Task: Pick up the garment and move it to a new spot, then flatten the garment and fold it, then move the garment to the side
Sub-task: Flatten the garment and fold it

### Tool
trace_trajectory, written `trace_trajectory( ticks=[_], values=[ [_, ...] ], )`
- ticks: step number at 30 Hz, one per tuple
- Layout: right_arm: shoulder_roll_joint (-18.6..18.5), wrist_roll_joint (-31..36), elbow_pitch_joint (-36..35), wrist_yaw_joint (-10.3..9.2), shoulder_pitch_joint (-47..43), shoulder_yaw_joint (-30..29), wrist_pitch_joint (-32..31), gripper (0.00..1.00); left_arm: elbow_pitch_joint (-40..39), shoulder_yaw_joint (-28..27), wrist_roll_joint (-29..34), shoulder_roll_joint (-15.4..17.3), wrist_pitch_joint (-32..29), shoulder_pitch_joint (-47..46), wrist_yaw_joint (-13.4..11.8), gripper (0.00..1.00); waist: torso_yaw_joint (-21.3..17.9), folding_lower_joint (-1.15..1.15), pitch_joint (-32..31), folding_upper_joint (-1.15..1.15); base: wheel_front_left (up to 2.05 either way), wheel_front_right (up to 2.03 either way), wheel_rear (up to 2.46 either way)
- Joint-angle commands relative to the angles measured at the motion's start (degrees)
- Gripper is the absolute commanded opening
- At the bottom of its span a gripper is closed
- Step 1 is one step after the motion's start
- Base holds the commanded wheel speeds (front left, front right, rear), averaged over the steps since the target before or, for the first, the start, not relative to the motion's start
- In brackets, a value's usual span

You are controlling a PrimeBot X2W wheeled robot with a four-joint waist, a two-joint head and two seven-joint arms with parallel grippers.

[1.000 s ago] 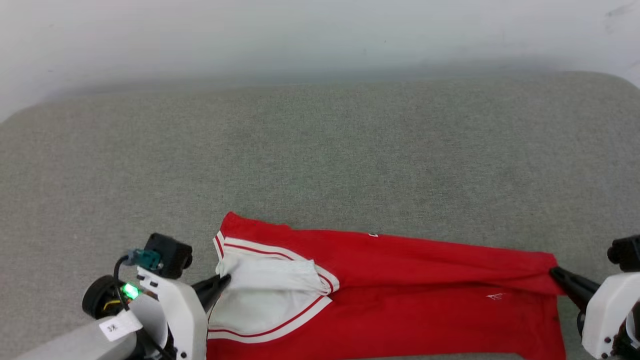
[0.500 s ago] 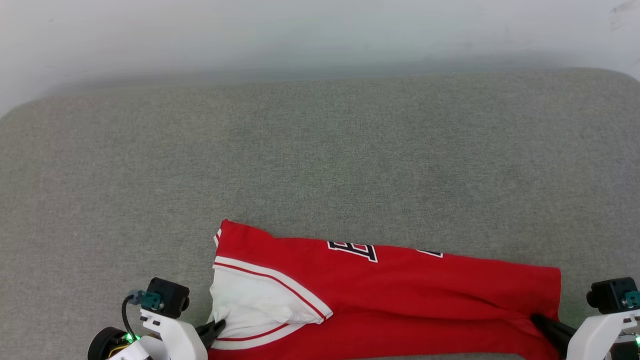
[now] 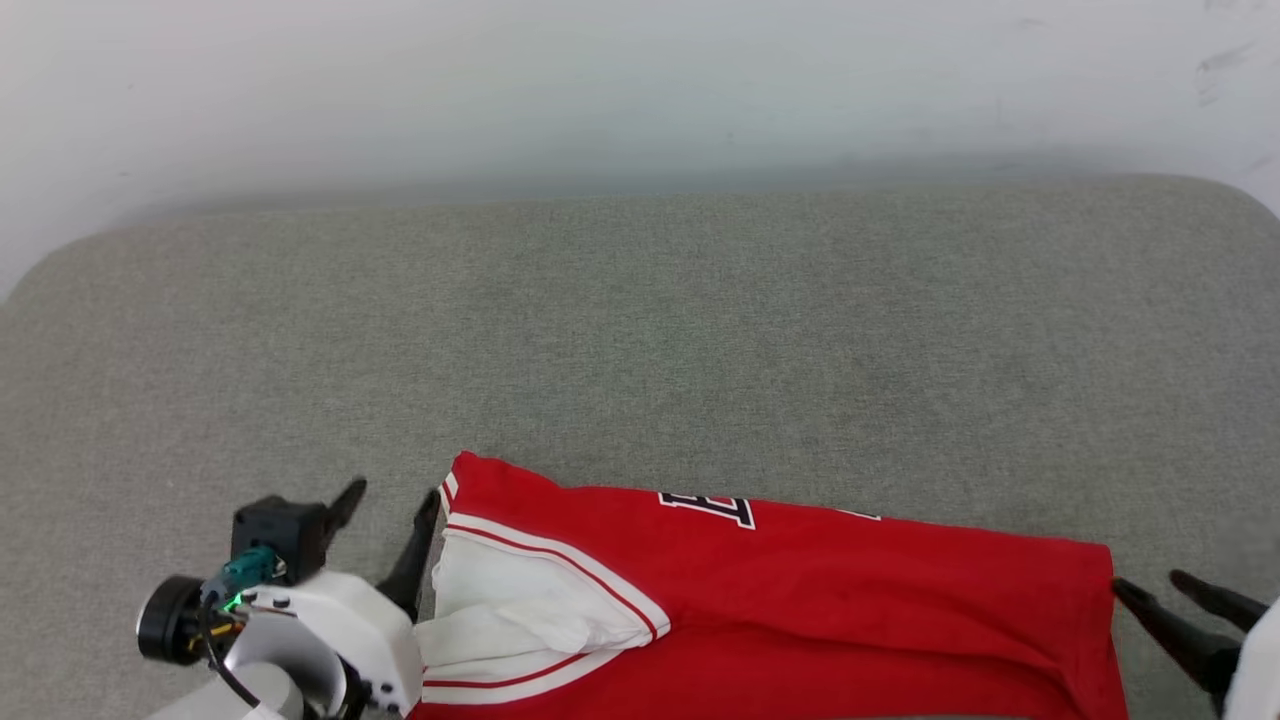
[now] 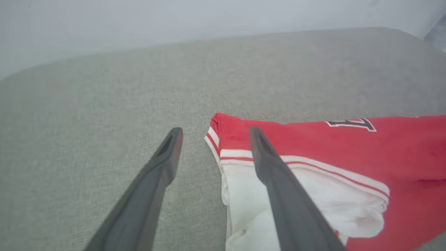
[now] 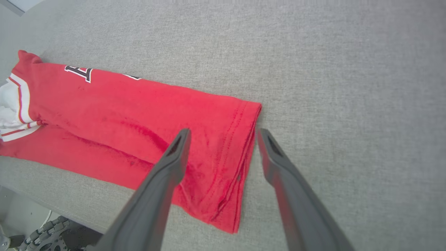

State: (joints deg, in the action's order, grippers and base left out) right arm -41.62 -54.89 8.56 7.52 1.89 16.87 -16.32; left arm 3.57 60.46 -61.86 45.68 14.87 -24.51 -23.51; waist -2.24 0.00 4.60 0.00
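Long folded garment (image 3: 800,590) on a grey pad (image 3: 640,350), with an open gripper at each of its ends.

The left gripper (image 3: 393,495) stands just beside the garment's left end, its two fingers spread wide and holding nothing. In the left wrist view one finger is over the bare pad and the other is over the white sleeve (image 3: 510,590); I cannot tell if it touches the cloth. The sleeve, with its red and white trim, lies bunched on the garment's left part. Black letters (image 3: 715,507) show at the garment's far edge. The garment's right end is the red hem. The right gripper (image 3: 1150,582) is just beside this hem, also wide open and empty, and in the right wrist view its fingers stand on both sides of the hem. The pad's near edge runs close along the garment's near side.
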Motion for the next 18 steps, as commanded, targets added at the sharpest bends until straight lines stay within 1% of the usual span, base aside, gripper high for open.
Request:
trace_trajectory(
  ticks=[1,4,7,11,15,18],
  values=[
    [-1.16,-0.41,-0.22,-0.07,-1.01,-0.82,-1.12,1.00,-0.96,-3.01,2.70,-0.96,0.36,1.25,-1.38,1.00,0.21,0.00,0.09,0.00,0.00,0.00,0.00],
    [-2.38,-2.30,-0.06,-0.07,-0.98,-1.82,-4.98,1.00,-2.38,-9.26,8.76,-2.49,0.40,4.87,-3.68,1.00,0.40,0.00,0.40,0.00,0.00,0.00,0.00],
    [-3.16,-3.48,1.66,-0.07,-0.35,-2.55,-8.31,1.00,-3.68,-15.12,14.34,-4.45,0.42,7.87,-4.42,1.00,0.89,0.00,0.97,0.00,0.00,0.00,0.00],
    [-1.61,-4.07,4.37,-0.06,1.07,-3.13,-10.77,1.00,-4.58,-22.01,21.23,-7.78,0.43,11.70,-4.37,1.00,1.85,0.00,1.83,0.00,0.00,0.00,0.00],
    [0.36,-3.14,6.72,-0.06,1.98,-2.52,-11.99,1.00,-4.81,-27.44,27.02,-11.33,0.43,14.87,-3.58,1.00,2.83,0.00,2.45,0.00,0.00,0.00,0.00],
    [2.12,-2.31,8.91,-0.06,2.93,-1.65,-12.02,1.00,-4.85,-30.89,30.40,-13.79,0.43,17.22,-2.06,1.00,3.54,0.00,2.83,0.00,0.00,0.00,0.00]
  ],
)
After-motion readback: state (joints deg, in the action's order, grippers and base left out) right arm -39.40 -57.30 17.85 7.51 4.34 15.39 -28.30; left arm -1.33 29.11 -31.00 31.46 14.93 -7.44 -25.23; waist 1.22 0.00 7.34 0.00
